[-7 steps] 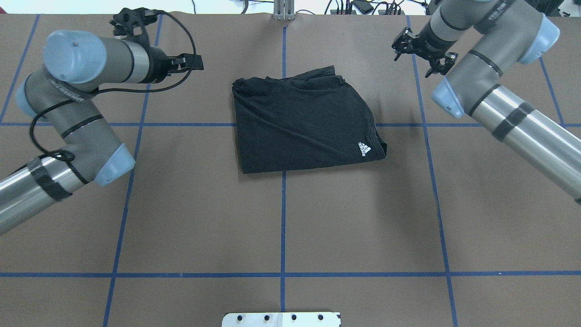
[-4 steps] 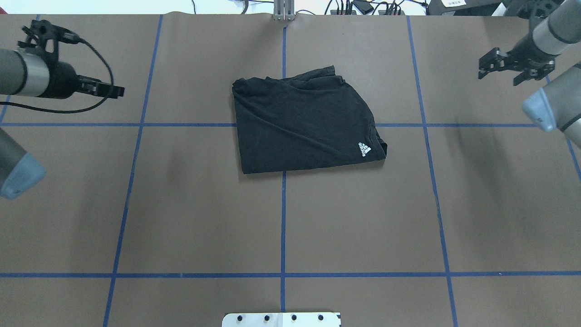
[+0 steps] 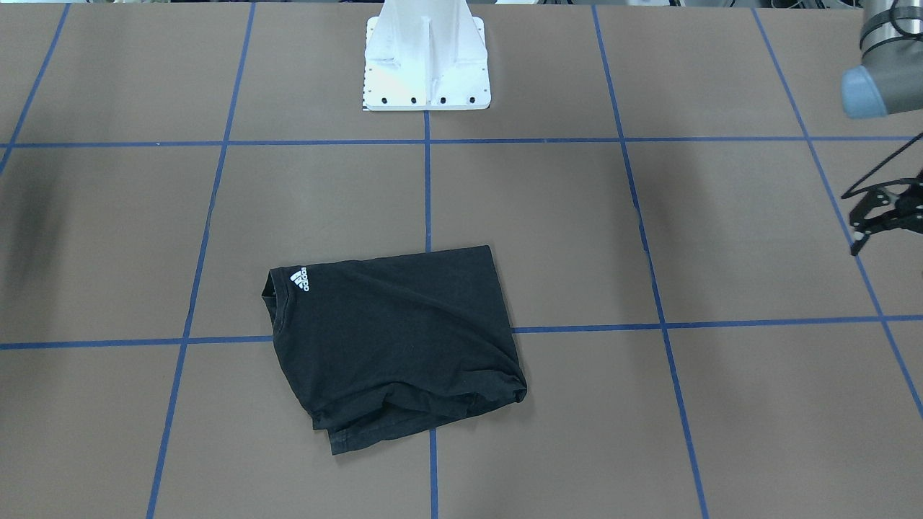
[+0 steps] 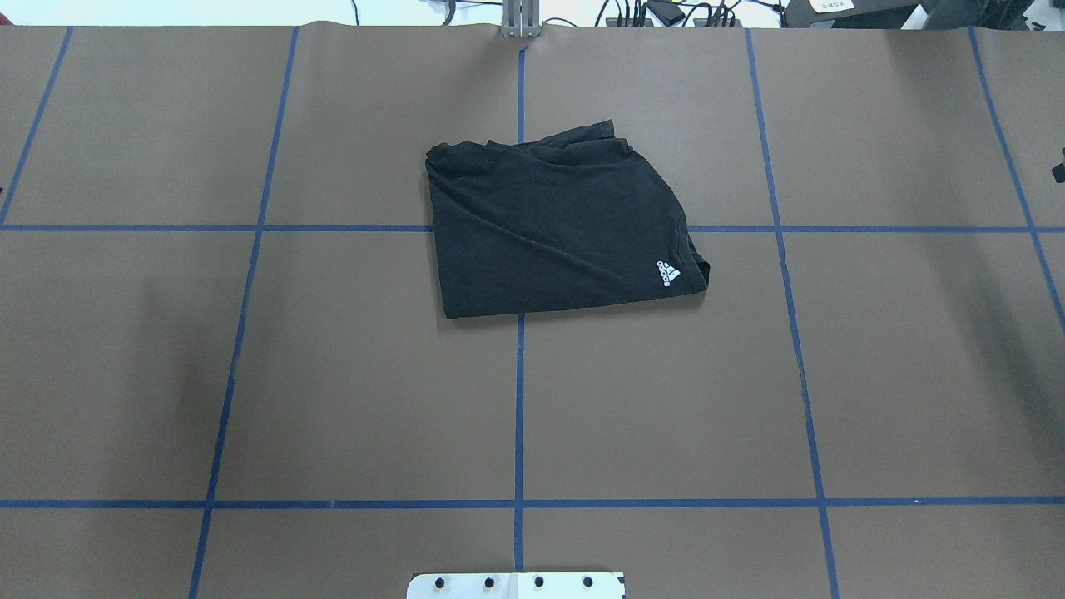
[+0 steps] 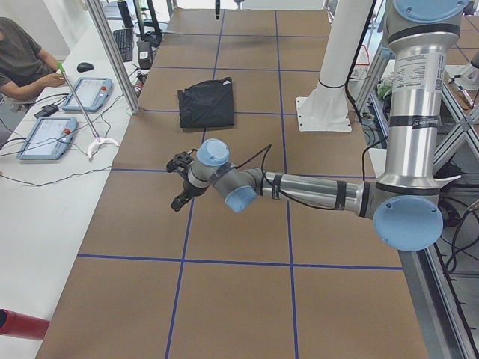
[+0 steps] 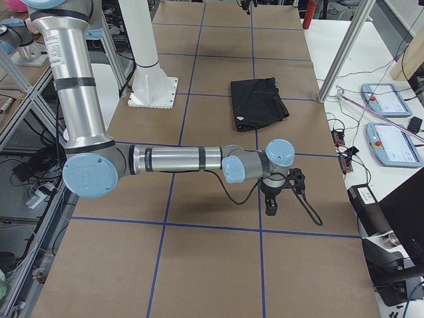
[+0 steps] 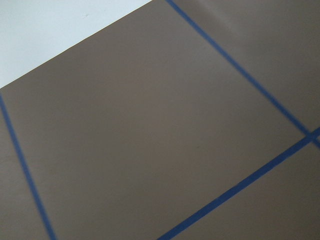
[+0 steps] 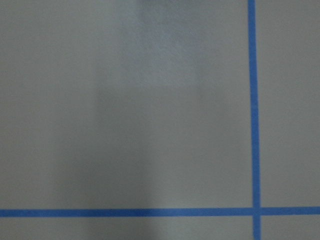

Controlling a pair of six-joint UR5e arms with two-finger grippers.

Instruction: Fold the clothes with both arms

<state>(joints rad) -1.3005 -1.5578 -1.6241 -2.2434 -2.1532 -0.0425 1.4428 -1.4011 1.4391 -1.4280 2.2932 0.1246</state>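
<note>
One black T-shirt [image 4: 557, 225] lies folded at the middle of the counter [image 4: 333, 374], its small white logo [image 4: 668, 273] facing up. We see the left hand [image 3: 876, 216] and the right hand [image 6: 281, 195] well apart from it, at opposite ends of the counter. We cannot tell whether either is spread or pressed together.

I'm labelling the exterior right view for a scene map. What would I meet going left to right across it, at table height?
White base block → black T-shirt → control tablets. The right arm spans several of these, so it is left out.
</note>
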